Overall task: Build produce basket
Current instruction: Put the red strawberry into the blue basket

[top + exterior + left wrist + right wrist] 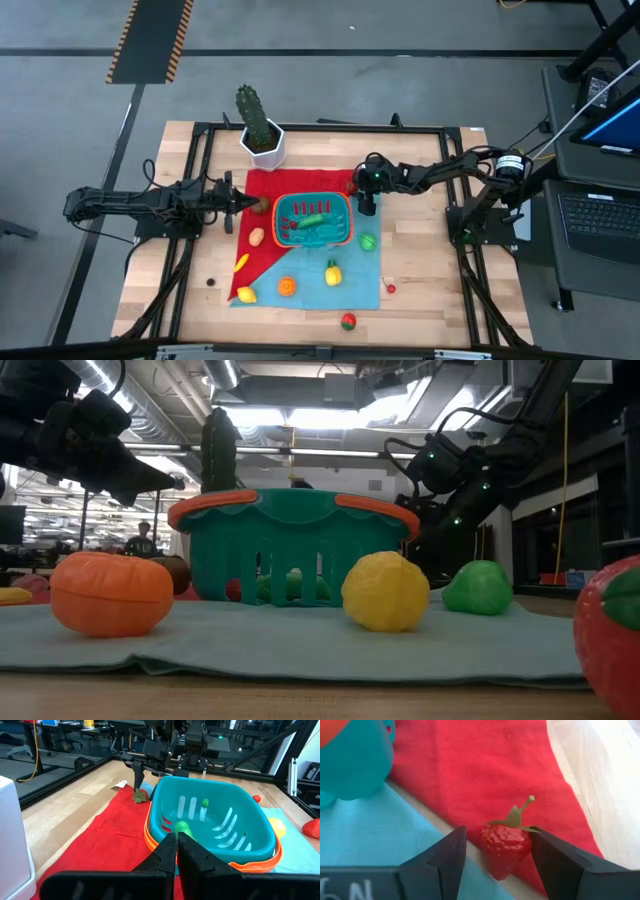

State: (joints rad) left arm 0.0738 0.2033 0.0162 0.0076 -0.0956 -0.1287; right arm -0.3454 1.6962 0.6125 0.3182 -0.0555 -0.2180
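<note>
The right claw [495, 852], half open, is being held around a strawberry [506, 842] lying on the red cloth [485, 765] beside the teal basket [314, 220] at mid-desk. The left claw [177, 851], fingers pressed together, is being held just beside the basket's opposite wall.

red fruit [612, 632] cut off at low view's edge; basket [351, 757] cropped in right wrist view
</note>
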